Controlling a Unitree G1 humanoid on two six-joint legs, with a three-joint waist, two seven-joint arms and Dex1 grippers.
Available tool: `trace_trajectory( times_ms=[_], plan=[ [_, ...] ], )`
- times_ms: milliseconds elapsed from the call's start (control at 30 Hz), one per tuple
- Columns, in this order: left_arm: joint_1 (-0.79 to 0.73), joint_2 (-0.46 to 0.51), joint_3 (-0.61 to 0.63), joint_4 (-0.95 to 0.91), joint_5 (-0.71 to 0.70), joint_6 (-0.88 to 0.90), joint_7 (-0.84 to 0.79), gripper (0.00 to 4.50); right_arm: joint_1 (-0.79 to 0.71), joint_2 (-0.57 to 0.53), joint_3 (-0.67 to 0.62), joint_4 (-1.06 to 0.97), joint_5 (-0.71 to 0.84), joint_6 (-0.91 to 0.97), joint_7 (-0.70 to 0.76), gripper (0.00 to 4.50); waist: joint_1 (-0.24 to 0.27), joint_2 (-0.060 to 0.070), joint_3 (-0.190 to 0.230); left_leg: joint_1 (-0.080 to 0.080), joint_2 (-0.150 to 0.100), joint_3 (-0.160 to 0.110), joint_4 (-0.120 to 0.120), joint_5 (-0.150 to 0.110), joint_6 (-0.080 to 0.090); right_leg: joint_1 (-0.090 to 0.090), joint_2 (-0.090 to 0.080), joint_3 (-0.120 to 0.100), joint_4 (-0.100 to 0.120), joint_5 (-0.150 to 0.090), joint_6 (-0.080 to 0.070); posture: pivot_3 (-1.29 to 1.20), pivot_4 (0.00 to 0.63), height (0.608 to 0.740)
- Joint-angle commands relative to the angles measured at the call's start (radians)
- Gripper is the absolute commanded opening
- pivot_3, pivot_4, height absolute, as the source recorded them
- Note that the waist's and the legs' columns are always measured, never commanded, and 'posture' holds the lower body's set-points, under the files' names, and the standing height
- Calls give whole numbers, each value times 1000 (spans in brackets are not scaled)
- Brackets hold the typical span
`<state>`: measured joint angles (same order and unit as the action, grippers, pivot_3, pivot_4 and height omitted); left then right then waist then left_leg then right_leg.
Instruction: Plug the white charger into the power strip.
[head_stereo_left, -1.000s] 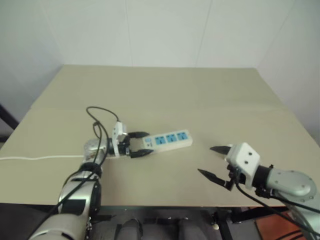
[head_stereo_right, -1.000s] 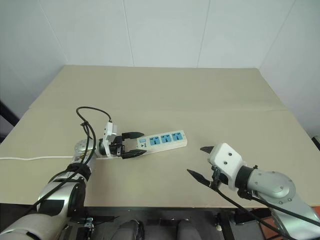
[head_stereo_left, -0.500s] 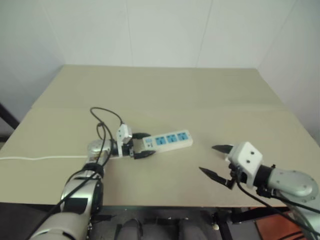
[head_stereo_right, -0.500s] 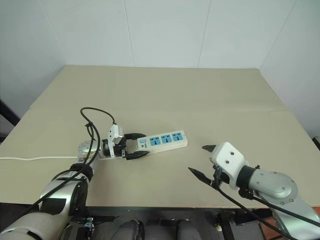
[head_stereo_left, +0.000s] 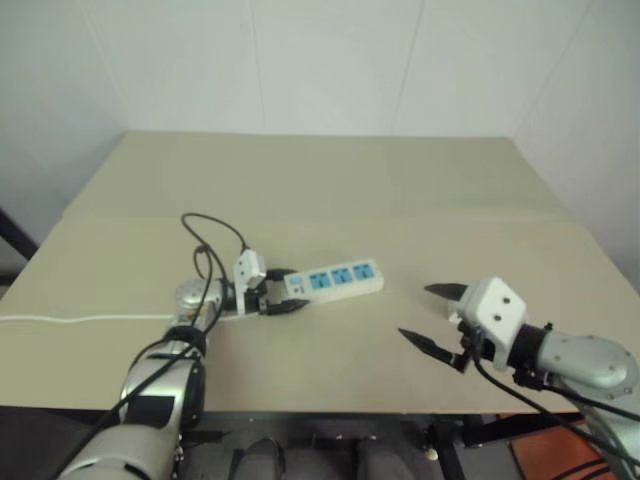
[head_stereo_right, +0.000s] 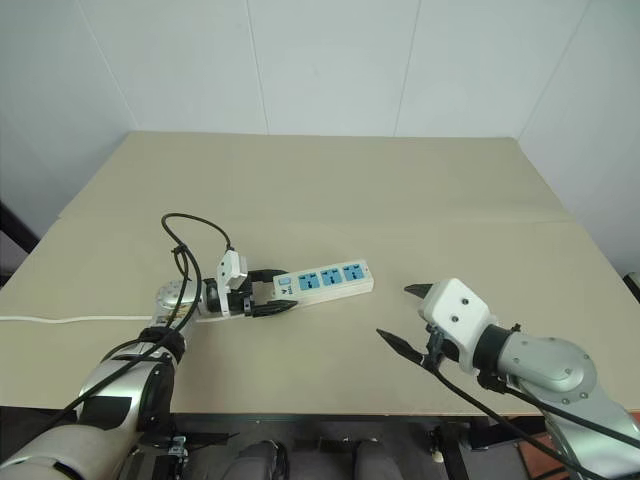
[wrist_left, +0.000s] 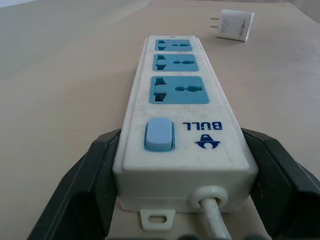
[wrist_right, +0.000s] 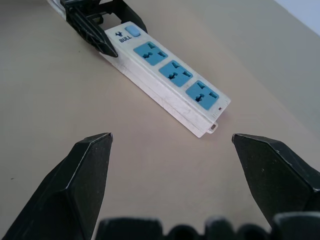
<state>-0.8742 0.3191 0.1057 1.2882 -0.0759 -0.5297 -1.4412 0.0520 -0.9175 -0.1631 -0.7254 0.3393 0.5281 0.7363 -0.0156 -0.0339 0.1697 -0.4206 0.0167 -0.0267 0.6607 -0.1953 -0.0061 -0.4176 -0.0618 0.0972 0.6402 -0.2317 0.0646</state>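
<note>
Clamping the power strip (head_stereo_right: 322, 281) at its switch end, the left claw (head_stereo_right: 262, 290) grips; right claw (head_stereo_right: 402, 316) spread apart.

left tool (head_stereo_right: 272, 290) clamping power strip (head_stereo_right: 322, 281), table (head_stereo_right: 400, 200)

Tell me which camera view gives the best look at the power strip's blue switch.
The left wrist view: the blue switch sits close and face-on at the cord end of the power strip, between the fingers of the left gripper. The right wrist view shows it small and far off; in the two eye views it is too small to make out.
</note>
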Motion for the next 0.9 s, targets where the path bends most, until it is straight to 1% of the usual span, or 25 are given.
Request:
trace_trajectory(
  times_ms=[33, 100, 133, 200, 233, 333, 367, 433, 500, 567, 600, 767, 900],
  plan=[
    [-25, -6, -9, -12, -8, 28, -109, 3256, -39, -145, -57, 128, -107, -210, 145, 4500, 0, 0, 0, 0, 0, 0, 0, 0, 0, 0, 0, 0, 0, 0, 0, 0, 150, 740],
    [-28, -9, -13, -17, -10, 32, -144, 3256, -82, -229, -43, 261, -155, -410, 254, 4500, -1, 0, 0, 0, 0, 0, 0, 0, 0, 0, 0, 0, 0, 0, 0, 0, 150, 740],
    [-28, -11, -15, -19, -9, 31, -155, 3256, -134, -266, -14, 337, -182, -518, 302, 4500, -2, 0, 0, 0, 0, 0, 0, 0, 0, 0, 0, 0, 0, 0, 0, 0, 150, 740],
    [-30, -14, -20, -24, -9, 35, -170, 3256, -258, -302, 68, 482, -250, -736, 370, 4500, -5, 0, 0, 0, 0, 1, 0, 0, 0, 0, 0, 0, -1, 0, 0, 0, 150, 740],
    [-30, -13, -25, -27, -7, 36, -172, 3256, -324, -307, 112, 551, -282, -836, 402, 4500, -9, 0, 0, 0, 0, 1, 0, 0, 0, -1, 0, 0, -1, 0, 0, 0, 150, 740],
    [-33, -18, -35, -38, -15, 35, -173, 3256, -599, -281, 309, 823, -396, -1220, 565, 4500, -23, 0, 0, 1, 1, 2, 0, 0, 0, -1, 0, 0, -1, 0, 1, 0, 150, 740],
    [-33, -20, -37, -43, -22, 35, -173, 3256, -678, -260, 372, 902, -415, -1324, 619, 4500, -26, 0, 1, 1, 1, 1, 0, 0, 0, 0, 0, 0, -1, 0, 1, 0, 150, 740],
    [-32, -21, -39, -52, -31, 36, -173, 3256, -799, -222, 481, 1023, -427, -1477, 711, 4500, -30, 0, 1, 0, 1, 1, 0, 0, 0, 0, 0, 0, -2, 0, 1, 0, 150, 740],
    [-29, -19, -34, -57, -35, 32, -173, 3256, -877, -193, 569, 1116, -431, -1591, 777, 4500, -30, 0, 1, -1, 0, 1, -1, 0, 0, -1, 0, 0, -2, 0, 1, 0, 150, 740],
    [-24, -16, -32, -61, -37, 29, -173, 3256, -933, -171, 637, 1200, -443, -1688, 806, 4500, -30, 0, 1, -1, 0, 1, -1, 0, 0, -2, 0, 0, -1, 4, -6, 0, 150, 740],
    [-20, -15, -33, -63, -37, 28, -173, 3256, -961, -159, 667, 1241, -454, -1736, 809, 4500, -29, 1, 1, -1, 0, 1, -1, 0, 0, -2, 0, 0, -1, 5, -7, 0, 150, 740],
    [-4, -7, -32, -70, -38, 25, -173, 3256, -1079, -74, 774, 1401, -524, -1882, 769, 4500, -34, 1, 1, 0, 0, 0, -1, 0, 0, -2, 0, 0, 1, 5, -8, 0, 150, 740],
    [0, -4, -36, -72, -38, 22, -173, 3256, -1144, -28, 817, 1502, -625, -1965, 705, 4500, -37, 1, 2, 1, 0, 1, -1, 0, 0, -2, 0, 1, 2, 5, -8, 0, 150, 740]
  ],
)
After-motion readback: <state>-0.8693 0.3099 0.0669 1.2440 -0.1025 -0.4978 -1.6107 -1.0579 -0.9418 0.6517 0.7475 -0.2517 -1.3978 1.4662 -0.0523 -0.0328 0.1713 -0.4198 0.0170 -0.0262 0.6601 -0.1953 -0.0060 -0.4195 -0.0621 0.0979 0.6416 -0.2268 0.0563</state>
